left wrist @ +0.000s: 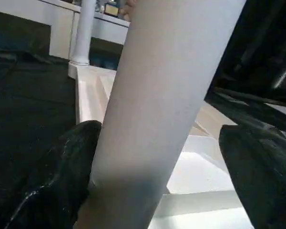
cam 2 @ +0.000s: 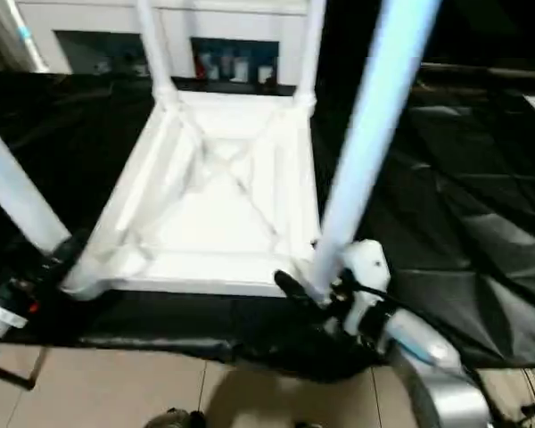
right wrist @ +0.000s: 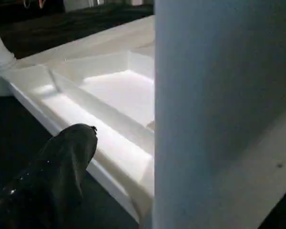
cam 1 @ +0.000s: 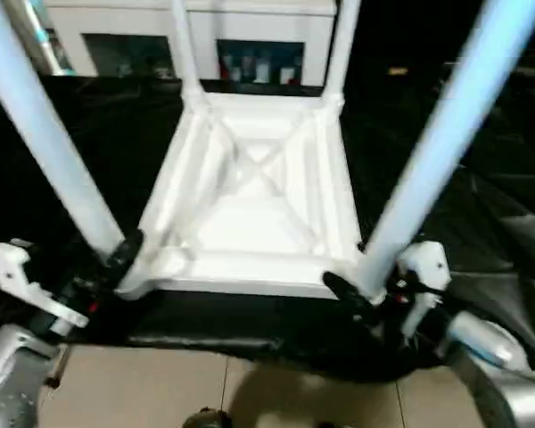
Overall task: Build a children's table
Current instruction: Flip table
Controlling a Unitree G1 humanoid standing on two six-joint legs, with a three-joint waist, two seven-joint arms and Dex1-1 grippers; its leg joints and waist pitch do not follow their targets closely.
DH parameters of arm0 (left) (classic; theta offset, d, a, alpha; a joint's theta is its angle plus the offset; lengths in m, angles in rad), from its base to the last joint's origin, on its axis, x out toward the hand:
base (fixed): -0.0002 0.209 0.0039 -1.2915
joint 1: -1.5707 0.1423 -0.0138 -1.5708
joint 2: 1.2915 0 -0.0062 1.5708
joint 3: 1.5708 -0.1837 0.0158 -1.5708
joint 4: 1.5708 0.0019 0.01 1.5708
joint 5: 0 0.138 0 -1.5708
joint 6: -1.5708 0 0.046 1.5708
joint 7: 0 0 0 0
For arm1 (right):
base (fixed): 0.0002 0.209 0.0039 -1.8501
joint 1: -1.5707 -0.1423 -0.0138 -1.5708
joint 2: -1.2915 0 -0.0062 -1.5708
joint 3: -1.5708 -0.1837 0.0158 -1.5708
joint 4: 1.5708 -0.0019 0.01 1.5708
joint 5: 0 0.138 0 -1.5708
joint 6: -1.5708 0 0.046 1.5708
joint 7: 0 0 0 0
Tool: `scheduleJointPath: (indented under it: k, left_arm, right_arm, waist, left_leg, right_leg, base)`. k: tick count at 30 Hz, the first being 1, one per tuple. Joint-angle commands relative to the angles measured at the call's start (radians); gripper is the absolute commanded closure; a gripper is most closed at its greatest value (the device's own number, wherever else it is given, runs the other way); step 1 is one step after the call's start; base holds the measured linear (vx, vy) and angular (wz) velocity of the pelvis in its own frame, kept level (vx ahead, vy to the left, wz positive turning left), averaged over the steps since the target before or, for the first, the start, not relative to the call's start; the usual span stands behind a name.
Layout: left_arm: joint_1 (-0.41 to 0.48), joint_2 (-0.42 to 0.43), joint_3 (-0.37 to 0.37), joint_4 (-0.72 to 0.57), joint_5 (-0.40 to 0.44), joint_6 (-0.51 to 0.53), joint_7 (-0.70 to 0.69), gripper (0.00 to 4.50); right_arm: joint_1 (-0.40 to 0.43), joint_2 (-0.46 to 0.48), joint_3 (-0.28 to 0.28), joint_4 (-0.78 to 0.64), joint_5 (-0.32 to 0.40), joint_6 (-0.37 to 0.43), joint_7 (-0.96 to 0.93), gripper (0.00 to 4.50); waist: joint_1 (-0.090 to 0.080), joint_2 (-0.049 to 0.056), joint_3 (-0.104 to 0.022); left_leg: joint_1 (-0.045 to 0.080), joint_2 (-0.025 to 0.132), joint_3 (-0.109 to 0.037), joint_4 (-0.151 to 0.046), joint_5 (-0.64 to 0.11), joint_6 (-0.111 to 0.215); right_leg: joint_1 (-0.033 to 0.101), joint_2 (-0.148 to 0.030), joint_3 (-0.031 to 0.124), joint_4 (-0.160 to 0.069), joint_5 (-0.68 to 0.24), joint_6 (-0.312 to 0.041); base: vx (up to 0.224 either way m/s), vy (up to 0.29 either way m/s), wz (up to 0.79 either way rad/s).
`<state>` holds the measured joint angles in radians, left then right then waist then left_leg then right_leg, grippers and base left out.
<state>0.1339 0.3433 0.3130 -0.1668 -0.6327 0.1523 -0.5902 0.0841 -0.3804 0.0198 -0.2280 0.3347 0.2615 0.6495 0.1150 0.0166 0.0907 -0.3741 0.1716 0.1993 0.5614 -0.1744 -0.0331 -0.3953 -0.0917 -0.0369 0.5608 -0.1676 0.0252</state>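
White plastic makes up the whole children's table, which lies upside down on the black-covered work table. We take its tabletop as our landmark; the ribbed underside faces up, with a raised rim all round.

Four legs stand in the corner sockets of the tabletop: the near-left leg, the near-right leg, the far-left leg and the far-right leg. All four therefore appear fitted. We judge the assembly nearly complete; what seems left is to check that each leg is seated fully and to turn the table onto its feet. How deeply the legs sit in their sockets we cannot tell.

Our left gripper is at the base of the near-left leg, at the tabletop's near-left corner. Its fingers stand wide apart on either side of the tube, and we cannot tell whether they press on it.

Our right gripper is at the base of the near-right leg, with its jaws likewise spread wide and one finger beside the tube.

Beyond the tabletop's far edge stands a white glass-door cabinet. No brand, label or writing is legible anywhere.
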Motion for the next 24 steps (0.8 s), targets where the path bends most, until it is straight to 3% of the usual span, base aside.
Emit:
scheduleJointPath:
  k: [1,2,7,11,14,20,22,24]
  left_arm:
    - [0.003,-0.008,-0.054,-0.037,0.024,0.027,0.020,0.45]
    - [0.004,-0.013,-0.059,-0.045,0.025,0.044,0.035,0.47]
    - [-0.002,-0.028,-0.061,-0.041,0.037,0.062,0.080,0.85]
    - [-0.007,-0.037,-0.061,-0.039,0.053,0.059,0.098,1.24]
    - [-0.012,-0.040,-0.059,-0.037,0.069,0.062,0.121,1.34]
    - [-0.019,-0.061,-0.049,-0.035,0.060,0.057,0.143,1.87]
    - [-0.019,-0.064,-0.050,-0.037,0.057,0.058,0.142,1.93]
    - [-0.021,-0.079,-0.064,-0.050,0.059,0.056,0.145,1.99]
  right_arm:
    - [0.017,-0.022,-0.026,-0.029,0.039,0.025,0.032,0.00]
    - [0.022,-0.035,-0.038,-0.036,0.053,0.032,0.045,0.00]
    - [0.057,-0.109,-0.042,-0.084,0.121,0.083,0.139,0.00]
    - [0.067,-0.144,-0.034,-0.082,0.107,0.075,0.177,0.00]
    - [0.036,-0.123,-0.062,-0.045,0.094,0.056,0.131,0.00]
    - [-0.037,-0.062,-0.135,-0.011,0.112,0.043,0.006,0.00]
    - [-0.039,-0.063,-0.130,-0.014,0.108,0.045,0.007,0.00]
    - [-0.049,-0.033,-0.100,-0.011,0.040,0.008,-0.043,0.00]
  waist:
    - [-0.007,0.006,-0.042]
    - [-0.007,0.011,-0.042]
    - [-0.006,0.008,-0.048]
    - [-0.008,0.003,-0.051]
    - [-0.010,0.006,-0.052]
    - [-0.013,0.008,-0.050]
    - [-0.012,0.009,-0.050]
    - [-0.013,0.004,-0.049]
  left_leg:
    - [0.026,0.058,-0.026,-0.083,-0.389,-0.008]
    - [0.021,0.058,-0.028,-0.083,-0.370,-0.006]
    - [0.015,0.058,-0.029,-0.075,-0.312,0.017]
    - [0.010,0.057,-0.027,-0.068,-0.259,0.047]
    - [0.010,0.056,-0.027,-0.066,-0.250,0.053]
    - [0.015,0.056,-0.028,-0.071,-0.301,0.020]
    - [0.015,0.056,-0.028,-0.071,-0.305,0.016]
    - [0.012,0.055,-0.028,-0.071,-0.302,0.012]
  right_leg:
    - [0.011,-0.040,0.042,-0.063,-0.296,-0.131]
    - [0.016,-0.039,0.040,-0.060,-0.283,-0.136]
    - [0.023,-0.038,0.035,-0.054,-0.220,-0.146]
    - [0.026,-0.038,0.032,-0.049,-0.169,-0.167]
    - [0.025,-0.038,0.030,-0.047,-0.164,-0.180]
    - [0.022,-0.039,0.030,-0.053,-0.250,-0.168]
    - [0.022,-0.039,0.031,-0.055,-0.256,-0.162]
    - [0.021,-0.039,0.031,-0.055,-0.260,-0.152]
  base:
    - [0.000,0.000,0.00]
    - [0.000,0.000,0.00]
    - [0.000,0.000,0.00]
    - [0.000,0.000,0.00]
    - [0.000,0.000,0.00]
    - [0.000,0.000,0.00]
    - [0.000,0.000,0.00]
    - [0.000,0.000,0.00]
